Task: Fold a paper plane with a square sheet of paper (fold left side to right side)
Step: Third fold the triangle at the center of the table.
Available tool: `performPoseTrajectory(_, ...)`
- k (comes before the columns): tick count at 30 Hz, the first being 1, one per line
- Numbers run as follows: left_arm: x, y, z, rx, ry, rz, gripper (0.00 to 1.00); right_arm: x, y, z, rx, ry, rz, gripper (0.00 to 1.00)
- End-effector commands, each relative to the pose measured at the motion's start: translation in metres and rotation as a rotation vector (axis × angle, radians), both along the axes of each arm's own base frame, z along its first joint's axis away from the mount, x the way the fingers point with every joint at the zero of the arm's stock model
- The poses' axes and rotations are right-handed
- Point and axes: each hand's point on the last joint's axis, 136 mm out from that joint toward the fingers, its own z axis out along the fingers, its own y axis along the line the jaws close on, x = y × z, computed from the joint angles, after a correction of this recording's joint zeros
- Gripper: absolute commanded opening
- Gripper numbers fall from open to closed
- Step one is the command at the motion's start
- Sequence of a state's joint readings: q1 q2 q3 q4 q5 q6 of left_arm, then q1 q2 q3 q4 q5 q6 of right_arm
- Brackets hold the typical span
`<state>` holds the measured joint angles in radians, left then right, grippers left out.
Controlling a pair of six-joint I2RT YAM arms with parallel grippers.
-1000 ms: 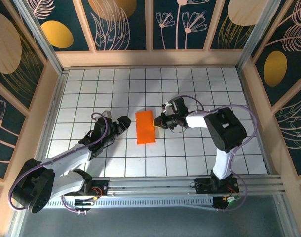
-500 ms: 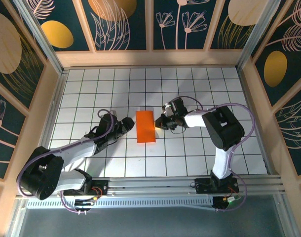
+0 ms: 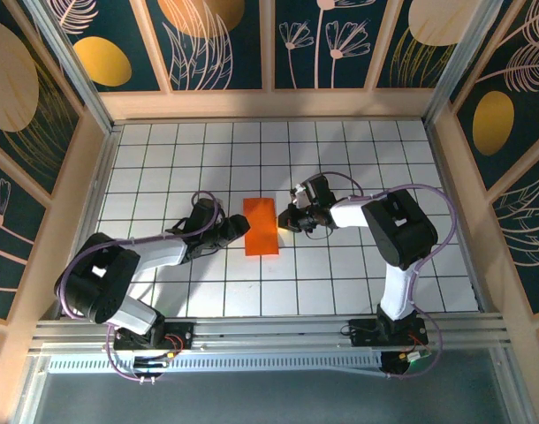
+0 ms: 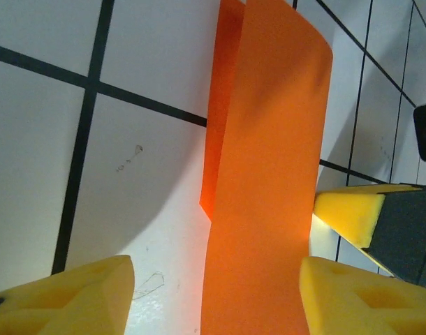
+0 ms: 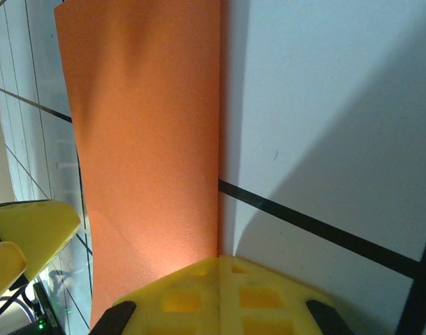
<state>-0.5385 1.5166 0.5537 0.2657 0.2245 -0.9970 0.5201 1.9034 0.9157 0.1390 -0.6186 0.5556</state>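
The square sheet of paper [image 3: 261,226] lies folded into a tall bright orange rectangle at the middle of the grid table. In the left wrist view its top layer [image 4: 269,174] bows up a little, and a strip of the lower layer peeks out on the left. My left gripper [image 3: 238,230] is open at the paper's left edge, its yellow pads [image 4: 66,296] spread on either side of the paper's near end. My right gripper [image 3: 288,218] is shut, its joined yellow pads [image 5: 220,293] resting at the paper's right edge [image 5: 143,139].
White grid table [image 3: 340,283] with wooden walls all round. The two grippers face each other across the paper, about one tile apart. The right gripper's yellow pad [image 4: 346,213] sits just past the paper in the left wrist view.
The left gripper has slid right, from about a tile away up to the paper's left edge. The right gripper has barely shifted. The paper stays in place.
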Motion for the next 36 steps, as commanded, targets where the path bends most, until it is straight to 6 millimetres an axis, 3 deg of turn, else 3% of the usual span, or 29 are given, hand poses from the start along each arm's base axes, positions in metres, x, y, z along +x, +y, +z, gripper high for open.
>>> performPoseTrajectory(1,0.008,-0.011,0.009,-0.036,-0.032,-0.039,0.59,0.001,0.001,-0.011,-0.035,-0.003,0.007,0.0)
performPoseTrajectory(5,0.01,-0.016,0.008,-0.055,-0.032,-0.052,0.52,0.001,0.001,-0.011,-0.038,-0.002,0.007,0.0)
performPoseTrajectory(22,0.015,-0.027,0.004,-0.09,-0.031,-0.077,0.41,-0.001,0.001,-0.011,-0.04,-0.007,0.008,0.0)
performPoseTrajectory(36,0.013,-0.022,0.007,-0.084,-0.036,-0.061,0.14,0.009,-0.001,0.004,-0.047,-0.076,0.003,0.0)
